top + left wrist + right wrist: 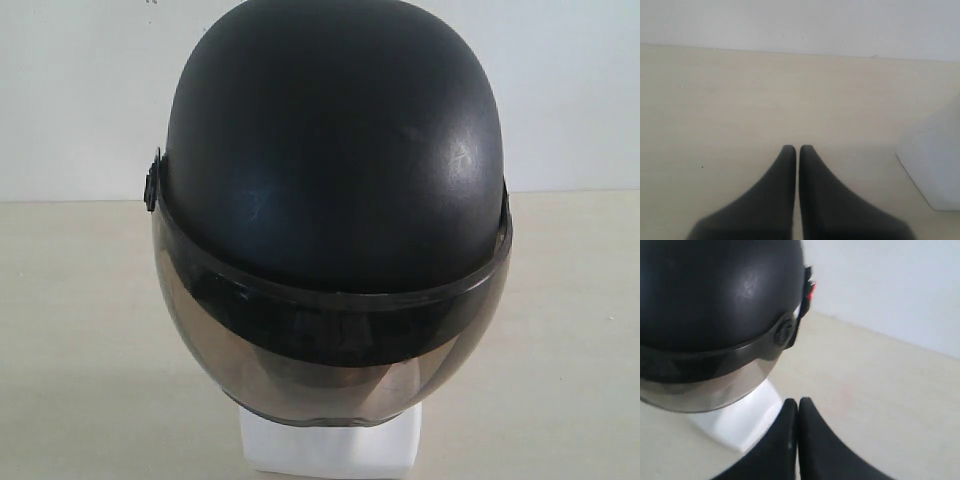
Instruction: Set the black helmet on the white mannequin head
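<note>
The black helmet [335, 150] sits over the white mannequin head, whose blocky neck base [330, 445] shows below the smoky visor [330, 365]; the face is hidden behind the visor. In the right wrist view the helmet [715, 295] and the white base [742, 422] fill one side, and my right gripper [798, 402] is shut and empty beside the base, apart from it. My left gripper [798, 149] is shut with nothing in it, over bare table, with the white base [935, 165] off to one side. Neither gripper shows in the exterior view.
A pale beige table [80, 330] carries the head, with a plain white wall [80, 90] behind it. A red clip [811, 290] shows at the helmet's side hinge.
</note>
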### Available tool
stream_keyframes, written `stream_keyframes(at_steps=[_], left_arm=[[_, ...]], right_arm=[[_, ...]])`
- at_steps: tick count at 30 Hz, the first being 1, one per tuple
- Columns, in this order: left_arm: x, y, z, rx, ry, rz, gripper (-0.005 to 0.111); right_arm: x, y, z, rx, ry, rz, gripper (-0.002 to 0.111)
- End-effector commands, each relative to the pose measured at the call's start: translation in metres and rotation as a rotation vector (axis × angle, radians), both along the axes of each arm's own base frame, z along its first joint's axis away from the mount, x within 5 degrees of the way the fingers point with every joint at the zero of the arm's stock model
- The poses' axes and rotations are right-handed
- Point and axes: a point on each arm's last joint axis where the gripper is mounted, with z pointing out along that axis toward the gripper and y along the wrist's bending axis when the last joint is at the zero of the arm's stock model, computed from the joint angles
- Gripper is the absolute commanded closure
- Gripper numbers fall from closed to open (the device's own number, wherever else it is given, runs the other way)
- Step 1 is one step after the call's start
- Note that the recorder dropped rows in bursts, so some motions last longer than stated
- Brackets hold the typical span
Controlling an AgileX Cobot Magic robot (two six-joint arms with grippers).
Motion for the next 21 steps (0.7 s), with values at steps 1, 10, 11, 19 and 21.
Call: stream_keyframes(at_steps=[1,10,11,19,21], left_arm=[[0.000,-0.001,-0.001,-0.017,0.002,-0.007,0.102],[0.000,-0.001,-0.001,-0.017,0.002,-0.007,0.102],[0.000,-0.001,-0.001,-0.017,0.002,-0.007,0.102],[0.000,-0.001,-0.001,-0.017,0.002,-0.007,0.102],[0.000,-0.001,-0.001,-0.017,0.002,-0.007,0.102]], right_arm=[[-0.016,-0.009,0.017,0.039,-0.238,-0.142,0.109],[0.072,-0.012,-0.019,0.245,-0.246,-0.330,0.109],[0.075,-0.012,-0.032,0.237,-0.206,-0.335,0.109],[0.030,-0.017,-0.053,0.210,-0.353,-0.315,0.109],[0.022,-0.018,-0.057,0.163,-0.402,-0.304,0.109]])
